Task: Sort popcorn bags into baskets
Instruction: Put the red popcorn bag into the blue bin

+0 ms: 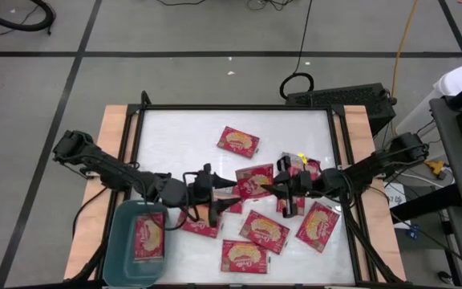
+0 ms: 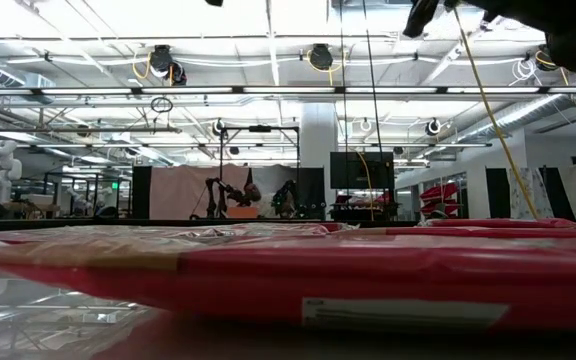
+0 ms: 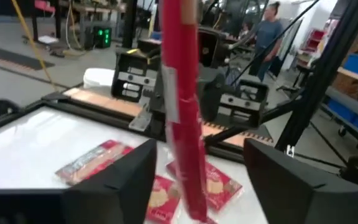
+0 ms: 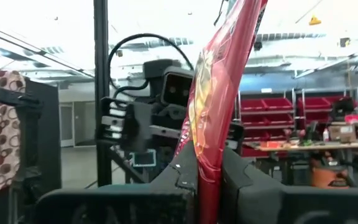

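Two claws meet mid-bench: your left claw (image 1: 224, 195) is open and your right claw (image 1: 275, 189) clenches, apparently, one popcorn bag (image 1: 253, 181). One bag (image 1: 149, 237) lies in the basket (image 1: 115, 250).

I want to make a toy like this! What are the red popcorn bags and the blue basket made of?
The popcorn bags look like thin glossy plastic film: the one that the right gripper holds stands flat and shiny in the wrist views, with a printed front. Paper under the film cannot be ruled out. The basket looks like smooth moulded plastic, teal, with rounded corners and an even rim. One bag lies inside it.
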### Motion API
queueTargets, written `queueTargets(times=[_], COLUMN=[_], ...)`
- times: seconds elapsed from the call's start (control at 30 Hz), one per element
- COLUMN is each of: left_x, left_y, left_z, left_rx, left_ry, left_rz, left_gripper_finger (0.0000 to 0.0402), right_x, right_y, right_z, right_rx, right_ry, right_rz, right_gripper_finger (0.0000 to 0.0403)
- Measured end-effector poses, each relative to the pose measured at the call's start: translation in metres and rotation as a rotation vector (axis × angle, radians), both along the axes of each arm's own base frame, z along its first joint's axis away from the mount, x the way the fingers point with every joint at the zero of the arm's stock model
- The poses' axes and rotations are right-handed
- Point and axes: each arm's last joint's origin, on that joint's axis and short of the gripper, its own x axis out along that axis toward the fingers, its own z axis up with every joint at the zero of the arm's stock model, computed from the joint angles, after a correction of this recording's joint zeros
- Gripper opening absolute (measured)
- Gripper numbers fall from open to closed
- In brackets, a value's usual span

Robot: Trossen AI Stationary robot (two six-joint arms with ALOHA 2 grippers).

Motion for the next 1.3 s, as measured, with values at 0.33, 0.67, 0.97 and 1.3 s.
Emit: queueTargets(times=[0.33, 0.67, 0.97, 1.3], left_x=[0.005, 0.011, 0.013, 0.004], left_y=[0.014, 0.030, 0.038, 0.039], left_z=[0.009, 0.013, 0.013, 0.019], left_rx=[-0.002, 0.003, 0.037, -0.047], left_ry=[-0.090, -0.133, -0.126, -0.089], left_rz=[0.040, -0.033, -0.049, -0.094], left_gripper_finger=[0.0305, 0.0192, 0.0039, 0.0026], right_x=[0.007, 0.009, 0.011, 0.013], right_y=[0.002, -0.002, -0.004, -0.004], right_z=[0.016, 0.016, 0.014, 0.008], right_rx=[-0.035, -0.037, -0.031, 0.018], right_ry=[-0.055, -0.050, -0.017, 0.052], right_rz=[-0.021, -0.038, -0.067, -0.069], right_gripper_finger=[0.0011, 0.0011, 0.0012, 0.0111])
